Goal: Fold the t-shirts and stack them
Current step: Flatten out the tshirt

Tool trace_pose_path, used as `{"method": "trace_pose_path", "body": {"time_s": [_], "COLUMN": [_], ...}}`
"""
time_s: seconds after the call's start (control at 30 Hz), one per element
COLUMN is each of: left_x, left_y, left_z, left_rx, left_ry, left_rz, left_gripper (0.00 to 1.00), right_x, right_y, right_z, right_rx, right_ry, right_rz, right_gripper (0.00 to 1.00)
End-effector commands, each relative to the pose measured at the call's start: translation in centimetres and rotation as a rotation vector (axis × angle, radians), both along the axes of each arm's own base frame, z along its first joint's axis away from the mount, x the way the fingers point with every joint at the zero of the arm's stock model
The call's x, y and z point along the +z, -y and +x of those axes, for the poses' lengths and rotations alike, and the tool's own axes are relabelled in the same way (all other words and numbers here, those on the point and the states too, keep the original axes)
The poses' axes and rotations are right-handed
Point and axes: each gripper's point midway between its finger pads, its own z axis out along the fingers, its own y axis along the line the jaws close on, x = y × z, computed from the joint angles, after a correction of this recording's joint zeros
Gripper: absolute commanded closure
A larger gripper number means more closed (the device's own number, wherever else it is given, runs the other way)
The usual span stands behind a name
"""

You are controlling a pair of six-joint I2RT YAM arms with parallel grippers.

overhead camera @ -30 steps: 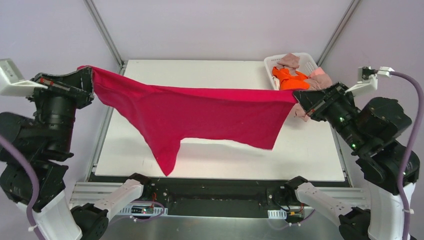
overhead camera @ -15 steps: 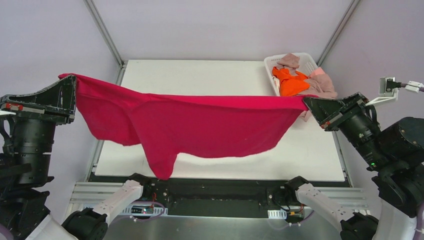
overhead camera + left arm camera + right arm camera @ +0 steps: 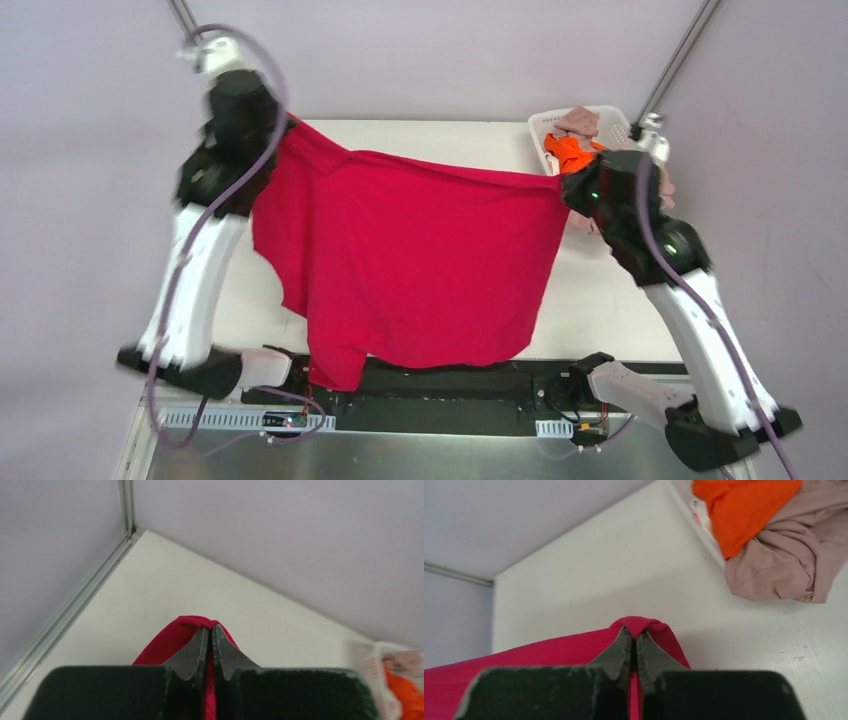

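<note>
Left end effector (image 3: 210,628) is clenching a small pinch of the crimson-red t-shirt (image 3: 410,260), its jaws pressing together with only a thin fold of cloth showing past the tips. The right end effector (image 3: 634,635) is gripping the opposite upper corner in the same way. Between them the shirt is hanging as a wide sheet above the bench (image 3: 430,140). Its top edge is sagging slightly in the middle, one sleeve is drooping at the left, and the lower hem is appearing to reach past the near edge, over the black rail (image 3: 450,385).

Judged risks: either shallow pinch is likely to slip if the top edge is being pulled tighter, dropping a corner and collapsing the spread. The low hem may be catching on the rail as the cloth is being laid down, leaving it creased or skewed.

The right arm (image 3: 690,300) is working just beside the white basket (image 3: 615,120), where the orange t-shirt (image 3: 575,153) and pink-beige t-shirts (image 3: 774,565) are lying heaped. One is draping over the rim, so a sweep there could be dragging them out.
</note>
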Motion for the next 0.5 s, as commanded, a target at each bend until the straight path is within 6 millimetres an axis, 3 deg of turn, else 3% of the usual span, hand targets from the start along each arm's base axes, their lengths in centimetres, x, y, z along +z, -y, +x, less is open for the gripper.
{"method": "trace_pose_path", "body": {"time_s": [0.0,0.17,0.33,0.37,0.4,0.43,0.47], "left_x": [-8.8,-17.4,-25.1,-25.4,-27.7,-28.1,-30.0], "left_y": [-0.8,0.1,0.7,0.9,1.2,1.4,1.5], "left_z": [8.3,16.4,23.2,24.1,25.3,26.0,26.9], "left_rx": [0.111,0.014,-0.062,-0.076,-0.093,-0.105,-0.110], "left_ry": [-0.216,-0.349,-0.450,-0.450,-0.486,-0.487,-0.516], "left_rz": [0.119,0.105,0.139,0.150,0.163,0.171,0.183], "left_gripper": [1.00,1.00,1.00,1.00,1.00,1.00,1.00], "right_x": [-4.8,-11.0,-16.8,-17.7,-18.9,-19.8,-20.6], "right_y": [1.4,1.0,0.4,0.3,0.1,0.0,-0.2], "right_z": [6.1,12.1,18.4,19.5,20.6,21.5,22.5], "right_rx": [-0.134,-0.116,-0.099,-0.093,-0.087,-0.086,-0.087], "right_ry": [-0.054,-0.163,-0.228,-0.242,-0.261,-0.275,-0.283], "right_rz": [-0.036,-0.048,-0.102,-0.111,-0.121,-0.133,-0.141], "right_gripper": [1.00,1.00,1.00,1.00,1.00,1.00,1.00]}}
